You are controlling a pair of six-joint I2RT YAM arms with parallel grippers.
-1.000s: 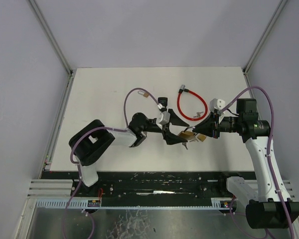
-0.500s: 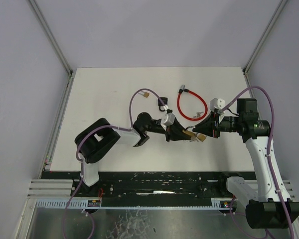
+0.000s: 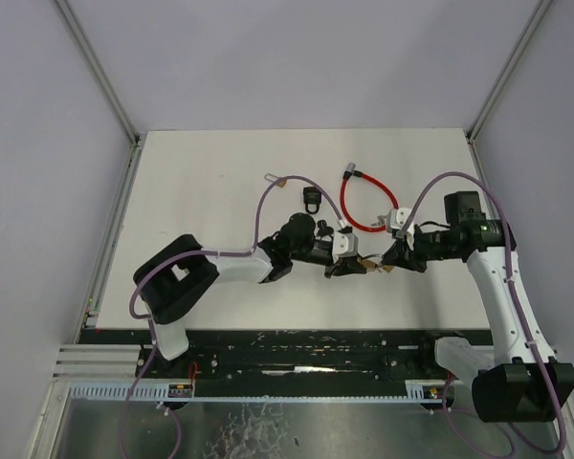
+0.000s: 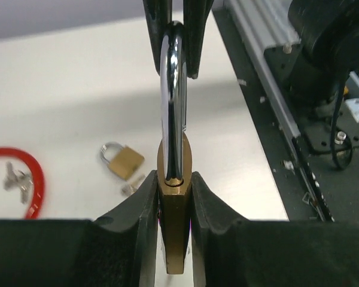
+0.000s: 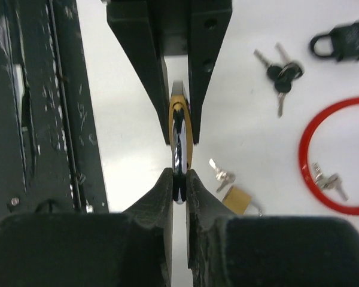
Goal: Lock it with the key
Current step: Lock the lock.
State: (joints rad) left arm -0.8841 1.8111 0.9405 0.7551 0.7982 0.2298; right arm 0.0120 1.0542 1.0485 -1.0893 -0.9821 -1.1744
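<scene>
White table [image 3: 191, 191], brass padlock [image 4: 175, 227], chrome shackle [image 4: 172, 89]

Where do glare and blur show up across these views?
Left wrist: glare streaks the shackle of the brass padlock; left hand soft at the bottom edge. Right wrist: same glint; right hand blurred, dark. Top external: even light, faint shadows.

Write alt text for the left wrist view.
A brass padlock is clamped by its body in the left gripper; the right gripper pinches its chrome shackle above. A smaller brass padlock and red cable loop lie behind.
</scene>
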